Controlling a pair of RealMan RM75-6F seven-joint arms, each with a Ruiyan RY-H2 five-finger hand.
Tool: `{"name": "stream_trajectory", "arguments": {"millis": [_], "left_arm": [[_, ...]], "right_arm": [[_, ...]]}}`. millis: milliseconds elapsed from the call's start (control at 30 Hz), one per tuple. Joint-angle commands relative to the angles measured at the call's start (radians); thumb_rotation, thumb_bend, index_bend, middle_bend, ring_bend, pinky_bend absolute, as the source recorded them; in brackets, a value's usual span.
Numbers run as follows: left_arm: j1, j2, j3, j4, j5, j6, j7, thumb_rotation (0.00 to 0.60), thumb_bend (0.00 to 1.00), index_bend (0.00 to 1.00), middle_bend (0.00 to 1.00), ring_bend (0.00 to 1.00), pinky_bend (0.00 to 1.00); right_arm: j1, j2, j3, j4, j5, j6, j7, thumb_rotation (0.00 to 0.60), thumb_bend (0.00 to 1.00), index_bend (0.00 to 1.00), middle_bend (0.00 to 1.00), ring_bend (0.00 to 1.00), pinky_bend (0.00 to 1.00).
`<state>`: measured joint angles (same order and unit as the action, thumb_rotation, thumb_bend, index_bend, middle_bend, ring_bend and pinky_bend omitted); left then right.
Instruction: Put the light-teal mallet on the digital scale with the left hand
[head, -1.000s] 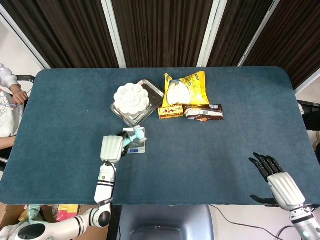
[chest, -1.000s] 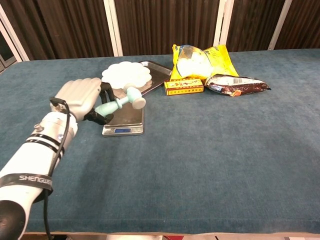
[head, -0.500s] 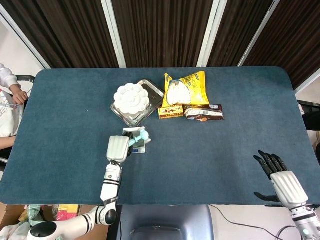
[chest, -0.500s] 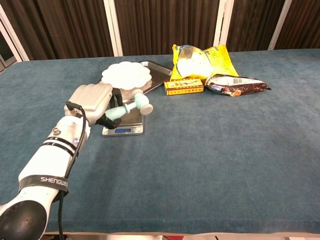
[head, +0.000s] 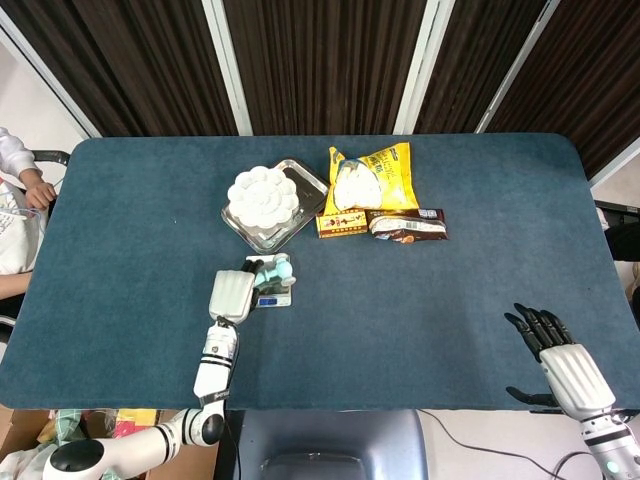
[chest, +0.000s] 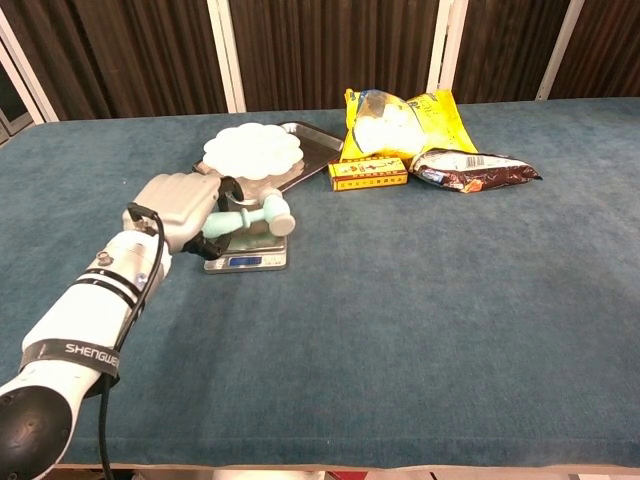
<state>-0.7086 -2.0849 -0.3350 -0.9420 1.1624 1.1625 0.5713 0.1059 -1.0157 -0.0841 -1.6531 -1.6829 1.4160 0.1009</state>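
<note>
Chest view shows my left hand (chest: 180, 203) gripping the mallet (chest: 252, 216) by its handle, head over the scale (chest: 248, 251) toward the table's (chest: 450, 300) left front; I cannot tell if they touch. My right hand (head: 555, 355) sits open at the right front corner.

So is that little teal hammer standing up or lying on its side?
On its side. The mallet lies roughly level over the digital scale, its handle in the left hand. Whether it touches the scale, I cannot tell.

Head view high, looking down; chest view low, forward (both share table (head: 480, 300)).
</note>
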Motion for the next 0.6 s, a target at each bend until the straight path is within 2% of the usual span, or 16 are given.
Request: {"name": "stream_trajectory", "arguments": {"millis": [33,267,367,400,433,467,500,533,600], "left_arm": [[0.000,0.003,0.004,-0.006,0.003,0.006,-0.003,0.600,0.40,0.17,0.18,0.98,1.00],[0.009,0.015,0.015,-0.049,0.024,0.051,-0.009,0.600,0.39,0.16,0.14,0.98,1.00],[0.041,0.053,0.045,-0.120,0.057,0.097,-0.026,0.600,0.39,0.11,0.08,0.95,1.00],[0.074,0.093,0.080,-0.184,0.076,0.114,-0.033,0.600,0.38,0.07,0.05,0.90,1.00],[0.104,0.140,0.121,-0.247,0.096,0.126,-0.031,0.600,0.38,0.03,0.02,0.77,0.99],[0.149,0.218,0.184,-0.340,0.143,0.164,-0.031,0.600,0.37,0.02,0.01,0.71,0.97],[0.183,0.279,0.233,-0.397,0.192,0.205,-0.033,0.600,0.37,0.00,0.00,0.55,0.91],[0.215,0.339,0.283,-0.446,0.245,0.248,-0.053,0.600,0.36,0.00,0.00,0.35,0.80],[0.284,0.465,0.389,-0.512,0.368,0.345,-0.167,0.600,0.36,0.00,0.00,0.10,0.52]], "right_arm": [[-0.001,0.000,0.000,-0.001,-0.002,0.003,0.001,0.600,0.14,0.00,0.00,0.00,0.00],[-0.002,-0.003,0.003,-0.003,0.000,0.004,-0.010,0.600,0.14,0.00,0.00,0.00,0.00],[-0.002,-0.005,-0.001,-0.004,-0.009,0.003,-0.016,0.600,0.14,0.00,0.00,0.00,0.00],[-0.002,-0.005,-0.001,-0.004,-0.011,0.003,-0.017,0.600,0.14,0.00,0.00,0.00,0.00],[-0.002,-0.004,-0.002,-0.005,-0.012,0.003,-0.017,0.600,0.14,0.00,0.00,0.00,0.00],[-0.002,-0.002,-0.003,-0.005,-0.014,0.003,-0.015,0.600,0.14,0.00,0.00,0.00,0.00],[-0.003,-0.001,-0.004,-0.005,-0.014,0.003,-0.013,0.600,0.14,0.00,0.00,0.00,0.00],[-0.002,-0.001,-0.005,-0.005,-0.014,0.001,-0.012,0.600,0.14,0.00,0.00,0.00,0.00],[0.003,-0.005,-0.005,-0.006,-0.015,-0.009,-0.018,0.600,0.14,0.00,0.00,0.00,0.00]]}}
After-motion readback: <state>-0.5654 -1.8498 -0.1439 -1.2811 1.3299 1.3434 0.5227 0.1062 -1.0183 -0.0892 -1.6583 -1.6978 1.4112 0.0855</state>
